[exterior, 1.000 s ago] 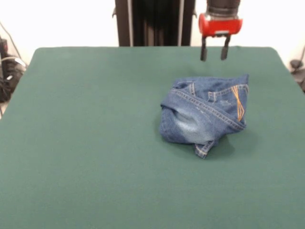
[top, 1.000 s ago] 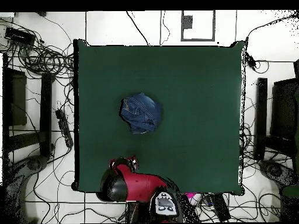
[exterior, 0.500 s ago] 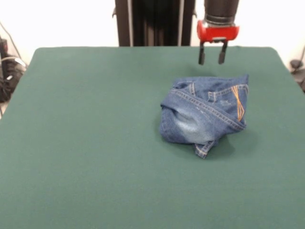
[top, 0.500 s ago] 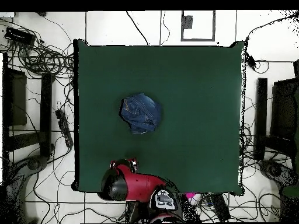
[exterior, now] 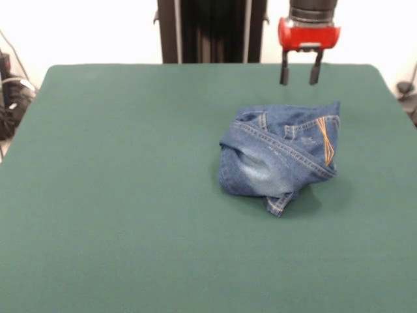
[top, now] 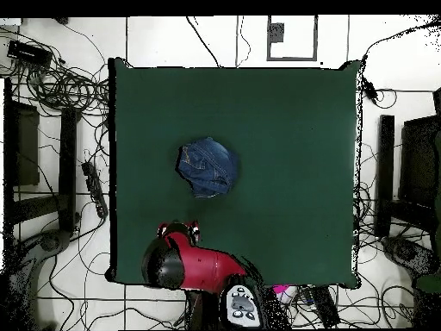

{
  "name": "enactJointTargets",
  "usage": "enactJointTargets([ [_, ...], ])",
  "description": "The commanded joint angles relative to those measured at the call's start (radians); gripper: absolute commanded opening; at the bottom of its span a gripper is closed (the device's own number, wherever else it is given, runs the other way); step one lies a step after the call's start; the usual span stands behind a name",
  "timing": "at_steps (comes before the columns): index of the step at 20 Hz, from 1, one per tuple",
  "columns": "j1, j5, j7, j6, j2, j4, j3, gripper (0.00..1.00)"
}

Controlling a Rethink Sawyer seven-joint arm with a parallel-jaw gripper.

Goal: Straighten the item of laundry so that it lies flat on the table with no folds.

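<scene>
Bunched jeans on green table

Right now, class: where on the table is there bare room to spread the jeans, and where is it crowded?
In the front view the table is bare left of the jeans, and in front of them down to the near edge. It is tighter between the jeans and the right edge, and behind them, where the open claw hangs.

We find the gripper displaced sideways since half a second ago, toward the right in the front view; it had first moved slightly the opposite way.
</scene>
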Motion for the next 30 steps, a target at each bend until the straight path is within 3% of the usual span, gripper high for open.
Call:
enactJointTargets([
  [1,0.026,0.111,0.213,0.199,-0.009,-0.159,0.081,1.00],
  [21,0.099,0.107,0.218,0.265,-0.021,-0.178,-0.002,1.00],
  [30,0.150,0.141,0.248,0.330,0.013,-0.284,-0.053,1.00],
])
